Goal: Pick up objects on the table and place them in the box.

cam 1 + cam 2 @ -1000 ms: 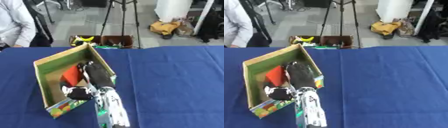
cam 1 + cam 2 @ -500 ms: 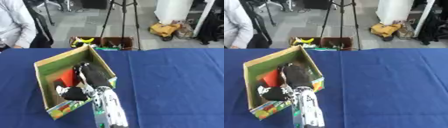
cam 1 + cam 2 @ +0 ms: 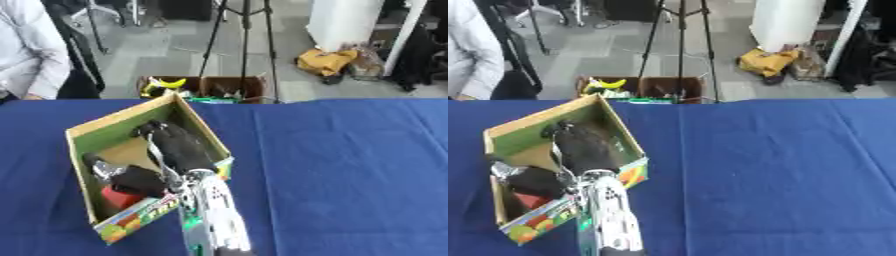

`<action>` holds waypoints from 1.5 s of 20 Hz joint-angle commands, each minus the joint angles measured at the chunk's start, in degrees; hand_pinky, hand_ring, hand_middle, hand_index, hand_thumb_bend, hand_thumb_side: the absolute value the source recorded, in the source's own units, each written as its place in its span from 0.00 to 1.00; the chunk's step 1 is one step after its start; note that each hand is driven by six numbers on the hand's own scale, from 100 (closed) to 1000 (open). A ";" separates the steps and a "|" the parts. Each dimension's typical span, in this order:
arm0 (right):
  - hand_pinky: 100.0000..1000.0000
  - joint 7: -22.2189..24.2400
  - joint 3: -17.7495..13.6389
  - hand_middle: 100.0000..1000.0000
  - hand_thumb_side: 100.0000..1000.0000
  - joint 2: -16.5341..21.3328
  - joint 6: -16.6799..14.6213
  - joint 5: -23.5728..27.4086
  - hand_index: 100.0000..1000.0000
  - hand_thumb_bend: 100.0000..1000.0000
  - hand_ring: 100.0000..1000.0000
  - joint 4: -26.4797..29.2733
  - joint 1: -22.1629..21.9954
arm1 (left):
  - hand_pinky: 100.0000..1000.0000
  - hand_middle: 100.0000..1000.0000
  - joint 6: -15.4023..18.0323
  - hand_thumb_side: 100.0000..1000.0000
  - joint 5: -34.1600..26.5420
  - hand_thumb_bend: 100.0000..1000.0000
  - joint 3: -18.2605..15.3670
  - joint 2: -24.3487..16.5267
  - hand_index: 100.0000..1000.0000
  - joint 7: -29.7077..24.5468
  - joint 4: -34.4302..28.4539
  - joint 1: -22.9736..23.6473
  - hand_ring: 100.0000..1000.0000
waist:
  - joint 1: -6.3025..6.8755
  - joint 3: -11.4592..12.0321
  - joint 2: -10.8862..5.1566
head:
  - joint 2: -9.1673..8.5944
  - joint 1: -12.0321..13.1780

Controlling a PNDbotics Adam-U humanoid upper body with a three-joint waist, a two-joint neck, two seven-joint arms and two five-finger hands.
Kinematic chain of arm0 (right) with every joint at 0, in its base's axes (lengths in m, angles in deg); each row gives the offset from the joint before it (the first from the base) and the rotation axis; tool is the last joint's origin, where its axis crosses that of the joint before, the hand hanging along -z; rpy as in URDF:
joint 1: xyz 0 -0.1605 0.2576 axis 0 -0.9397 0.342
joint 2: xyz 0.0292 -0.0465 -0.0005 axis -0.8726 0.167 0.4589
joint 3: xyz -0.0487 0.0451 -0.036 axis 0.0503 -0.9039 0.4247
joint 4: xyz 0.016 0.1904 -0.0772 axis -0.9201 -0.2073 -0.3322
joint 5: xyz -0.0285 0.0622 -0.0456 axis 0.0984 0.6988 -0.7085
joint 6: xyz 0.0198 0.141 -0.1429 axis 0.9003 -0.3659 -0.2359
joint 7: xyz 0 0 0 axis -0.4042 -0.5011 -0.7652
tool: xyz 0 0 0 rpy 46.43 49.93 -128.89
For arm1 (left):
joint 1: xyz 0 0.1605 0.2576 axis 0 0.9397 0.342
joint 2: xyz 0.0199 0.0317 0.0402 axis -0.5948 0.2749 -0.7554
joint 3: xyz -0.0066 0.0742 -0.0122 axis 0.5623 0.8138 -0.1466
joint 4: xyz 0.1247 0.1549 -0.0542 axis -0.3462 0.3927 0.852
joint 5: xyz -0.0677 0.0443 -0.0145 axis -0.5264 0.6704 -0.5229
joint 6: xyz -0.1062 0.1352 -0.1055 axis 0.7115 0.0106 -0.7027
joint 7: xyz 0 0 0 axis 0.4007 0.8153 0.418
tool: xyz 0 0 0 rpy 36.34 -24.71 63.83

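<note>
A cardboard box (image 3: 199, 123) with green inner walls and a fruit-printed front stands on the left of the blue table (image 3: 350, 175). My right hand (image 3: 179, 147) reaches into it from the near edge on a silver forearm (image 3: 214, 220). Its black fingers lie stretched toward the far corner and hold nothing, so the hand is open. Under and left of the hand lies a red object (image 3: 118, 196), inside the box. My left hand shows in no view.
Past the table's far edge, a low brown crate (image 3: 645, 90) with a yellow item stands on the floor beside tripod legs (image 3: 680, 45). A person in white (image 3: 31, 55) sits at the far left, touching nothing. The table's right half is bare blue cloth.
The red object, which showed at mid-box beside the hand, now shows nearer the box's front wall. The hand sits a little higher in the box. The box has not moved.
</note>
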 commanded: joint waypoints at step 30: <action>0.75 -17.11 9.32 0.71 0.76 17.39 8.10 40.95 0.77 0.11 0.85 -9.86 18.84 | 0.26 0.63 -0.68 0.87 -0.88 0.53 -0.03 -2.68 0.88 1.24 -1.15 1.21 0.54 | 1.04 -2.00 -6.26 | 4.70 2.96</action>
